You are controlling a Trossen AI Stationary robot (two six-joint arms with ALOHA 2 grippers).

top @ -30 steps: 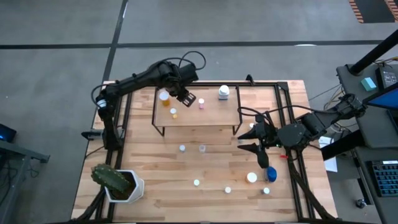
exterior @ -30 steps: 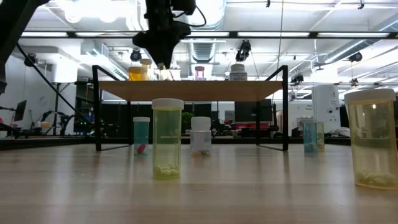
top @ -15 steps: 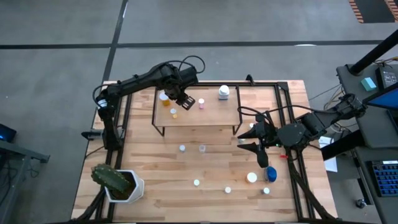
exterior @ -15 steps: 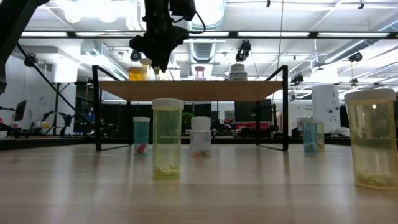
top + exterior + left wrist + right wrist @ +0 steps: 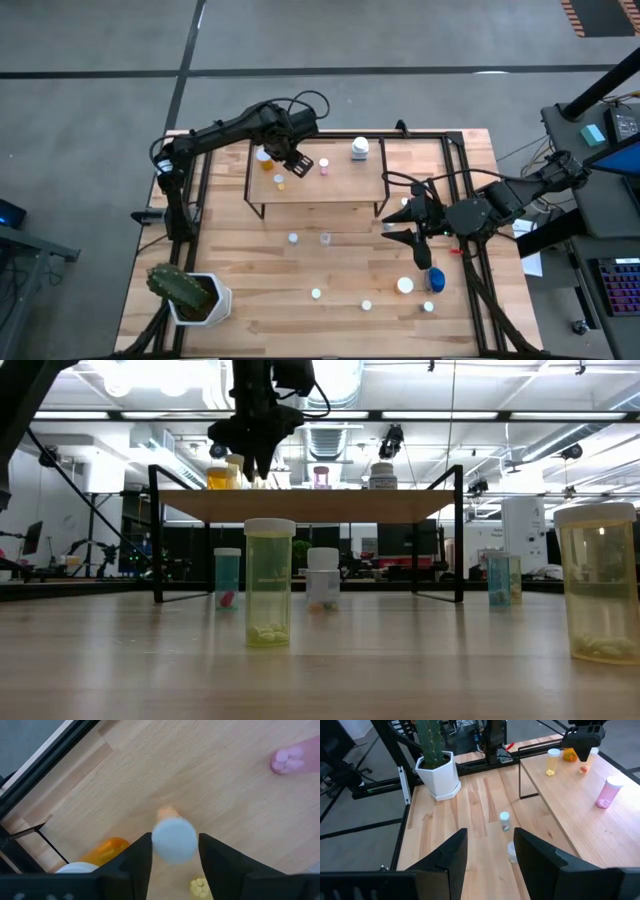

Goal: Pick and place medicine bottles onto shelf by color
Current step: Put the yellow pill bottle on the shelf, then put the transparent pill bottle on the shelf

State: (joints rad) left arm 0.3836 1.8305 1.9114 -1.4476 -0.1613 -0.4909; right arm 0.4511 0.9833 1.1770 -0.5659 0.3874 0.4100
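The table (image 5: 250,300) fills the middle of the high view, with the shelf (image 5: 340,190) standing toward its upper centre. The cactus pot (image 5: 200,300) sits at lower left, out of the working area.

The left arm reaches from upper left over the shelf, and its tool (image 5: 297,163) hangs above the shelf's left part, fingers apart on either side of a small orange bottle (image 5: 172,837) with a white cap. They appear to stand clear of it, as if releasing it beside the larger orange bottle (image 5: 264,155), which fits sorting by colour.

The right tool (image 5: 405,226) waits at right centre, fingers apart and empty.

A pink bottle (image 5: 324,166) and a white bottle (image 5: 359,149) stand further right on the shelf. Other bottles, the blue one (image 5: 436,279) among them, stay scattered on the table.
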